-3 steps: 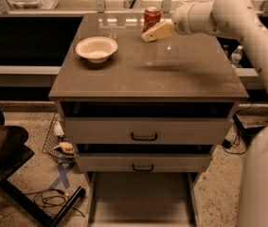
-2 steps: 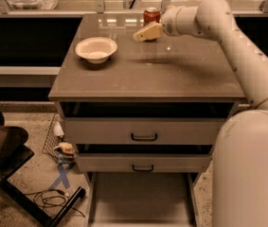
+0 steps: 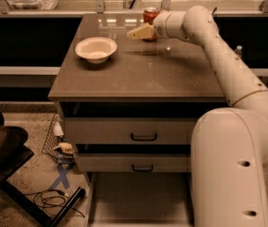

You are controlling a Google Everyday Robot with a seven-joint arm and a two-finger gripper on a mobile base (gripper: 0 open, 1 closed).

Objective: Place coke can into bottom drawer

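The coke can (image 3: 149, 13), red with a silver top, stands upright at the far edge of the cabinet top. My gripper (image 3: 139, 32) reaches in from the right, just in front of the can and slightly to its left, hiding the can's lower part. I cannot tell whether it touches the can. The bottom drawer (image 3: 138, 196) is pulled out at the foot of the cabinet, a wide shallow grey tray with nothing in it.
A white bowl (image 3: 96, 48) sits on the left of the cabinet top (image 3: 138, 74). Two upper drawers with black handles (image 3: 143, 137) (image 3: 142, 168) are closed. My arm and base (image 3: 228, 164) fill the right side. A dark stand (image 3: 3, 148) and cables (image 3: 53, 200) are on the floor at left.
My gripper has moved left along the back of the cabinet top, from right of the can to in front of it. The can and bowl have not moved.
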